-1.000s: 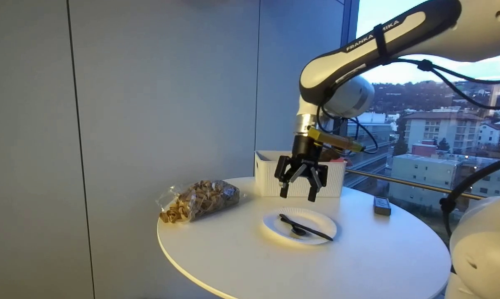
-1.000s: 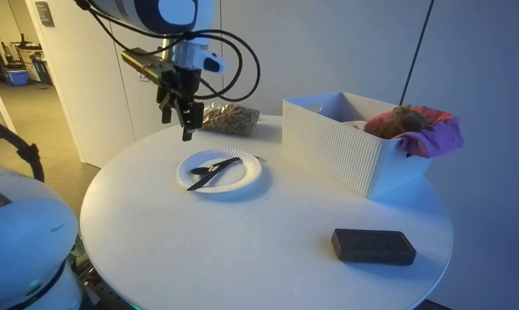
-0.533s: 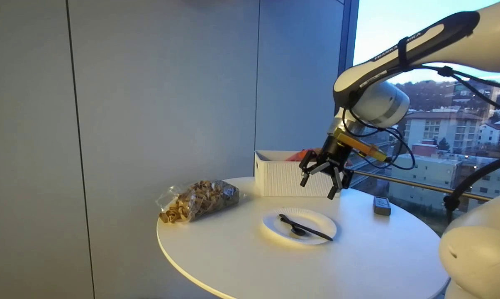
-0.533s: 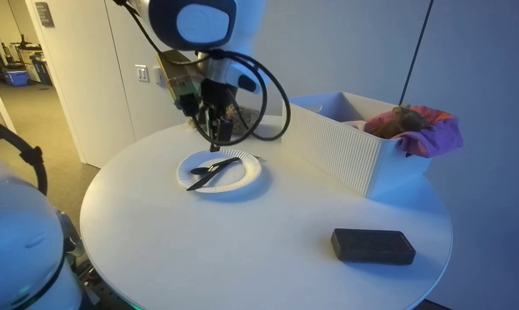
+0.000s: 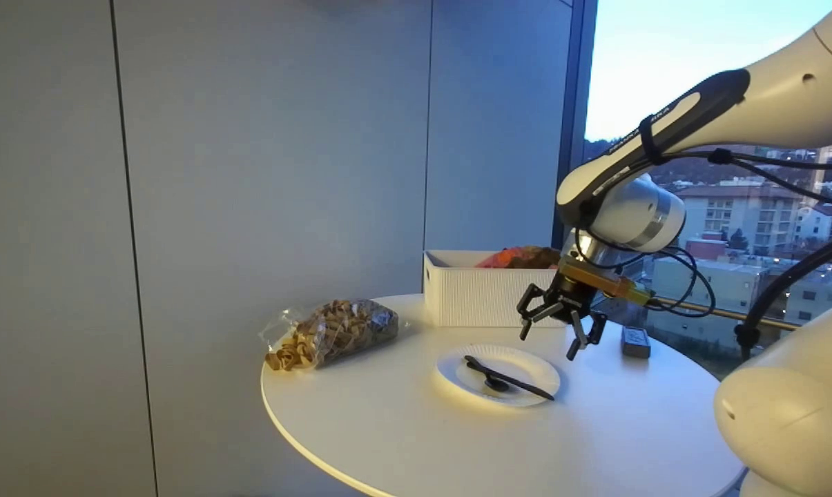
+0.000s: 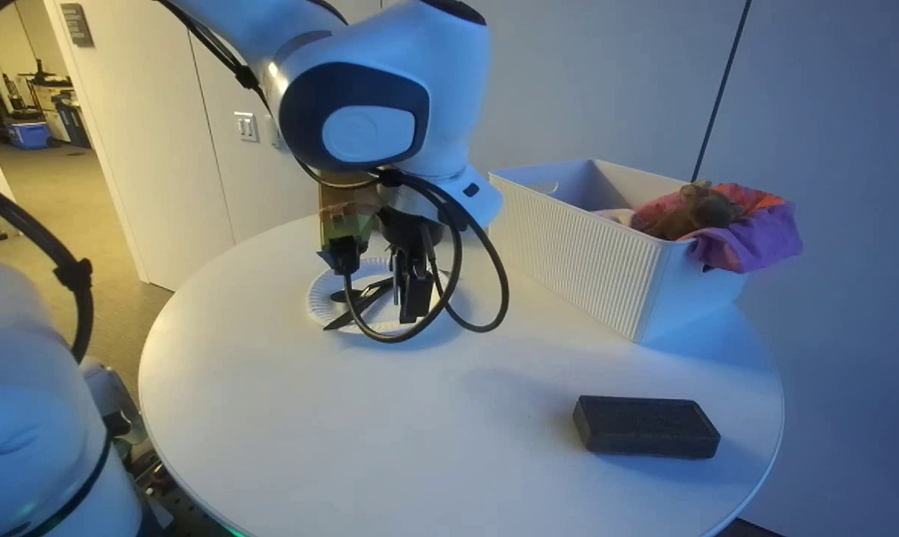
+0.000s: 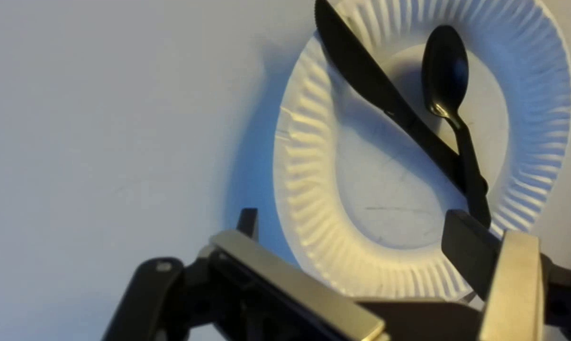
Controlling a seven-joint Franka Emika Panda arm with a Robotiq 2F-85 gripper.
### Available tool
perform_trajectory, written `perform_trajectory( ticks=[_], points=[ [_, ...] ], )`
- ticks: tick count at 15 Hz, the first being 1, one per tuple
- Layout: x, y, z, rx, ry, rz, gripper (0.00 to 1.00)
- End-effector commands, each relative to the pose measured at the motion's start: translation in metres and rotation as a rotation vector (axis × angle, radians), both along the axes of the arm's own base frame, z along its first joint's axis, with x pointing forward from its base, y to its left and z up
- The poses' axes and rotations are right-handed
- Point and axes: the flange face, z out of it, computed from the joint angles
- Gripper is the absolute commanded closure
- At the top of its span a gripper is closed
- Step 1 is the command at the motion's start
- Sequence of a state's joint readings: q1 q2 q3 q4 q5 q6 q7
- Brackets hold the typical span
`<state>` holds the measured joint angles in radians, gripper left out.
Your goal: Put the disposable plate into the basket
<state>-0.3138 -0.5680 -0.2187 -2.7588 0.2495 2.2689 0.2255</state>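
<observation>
The disposable plate lies on the round table with a black knife (image 7: 375,87) and a black spoon (image 7: 445,71) on it. The white plate shows in both exterior views (image 5: 519,366) (image 6: 322,298) and the wrist view (image 7: 375,180). My gripper (image 5: 548,342) is open, tilted and empty above the plate's edge; it partly hides the plate in an exterior view (image 6: 406,306). In the wrist view, one fingertip (image 7: 248,220) appears just outside the rim and the other fingertip (image 7: 456,232) over the plate. The white basket (image 6: 576,253) stands upright behind, also in an exterior view (image 5: 485,297).
A clear bag of brown snacks (image 5: 346,331) lies at the table's edge. A dark block (image 6: 647,426) lies on the table near the basket. Colourful cloth (image 6: 755,231) and a brown plush-like thing (image 6: 706,209) fill one end of the basket and hang over its rim.
My gripper has come down and moved to the right in both exterior views, and has tilted. It is lower by the plate's edge and stays open. The plate, cutlery and basket have not moved.
</observation>
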Motion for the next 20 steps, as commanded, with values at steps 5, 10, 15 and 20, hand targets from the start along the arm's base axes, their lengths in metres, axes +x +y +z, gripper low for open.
perform_trajectory(
  ticks=[5, 10, 15, 20],
  points=[
    [0.006, 0.000, -0.035, 0.100, 0.065, -0.013, 0.00],
    [0.009, -0.001, -0.041, 0.262, -0.028, 0.011, 0.25],
    [0.015, 0.009, -0.044, 0.454, -0.112, 0.046, 0.55],
    [0.016, 0.011, -0.045, 0.532, -0.128, 0.062, 0.93]
  ],
)
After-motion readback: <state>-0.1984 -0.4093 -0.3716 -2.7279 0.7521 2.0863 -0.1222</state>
